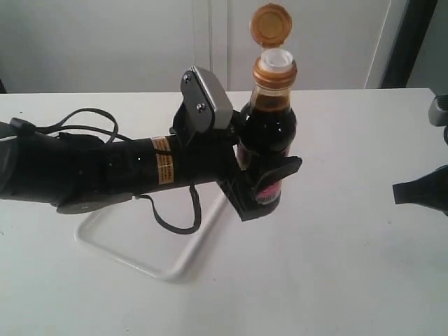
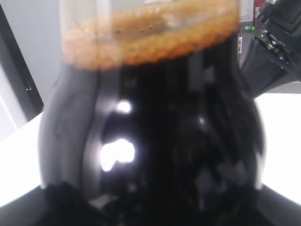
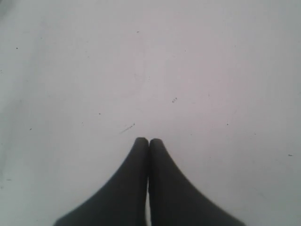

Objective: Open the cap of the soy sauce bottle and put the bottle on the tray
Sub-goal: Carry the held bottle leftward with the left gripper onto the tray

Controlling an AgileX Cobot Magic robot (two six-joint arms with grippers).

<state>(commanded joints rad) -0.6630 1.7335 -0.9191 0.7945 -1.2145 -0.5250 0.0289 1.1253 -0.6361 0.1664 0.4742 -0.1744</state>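
White table [image 1: 336,280] carries everything. Left arm [image 1: 105,171] stretches across it toward the soy sauce bottle [image 1: 269,129], lying over most of the tray [image 1: 126,262]; only the tray's near part, with two rounded corners, shows past the arm. Left gripper [image 1: 264,183] is clamped on the soy sauce bottle's lower body, one finger [image 1: 280,170] wrapped over the label. The bottle is upright, beside the tray's visible part; can't tell whether its base touches the table or sits over the tray, the gripper hides it. Left wrist view is filled with dark glass, foam line at the liquid's top edge. Right gripper [image 3: 148,141] sits well apart from the bottle, above bare table, jaws pressed together with nothing between them; in the exterior view only its dark tip shows at the frame edge. Cap [image 1: 271,24] is flipped open, standing up behind the collar. White spout [image 1: 276,57] is exposed.
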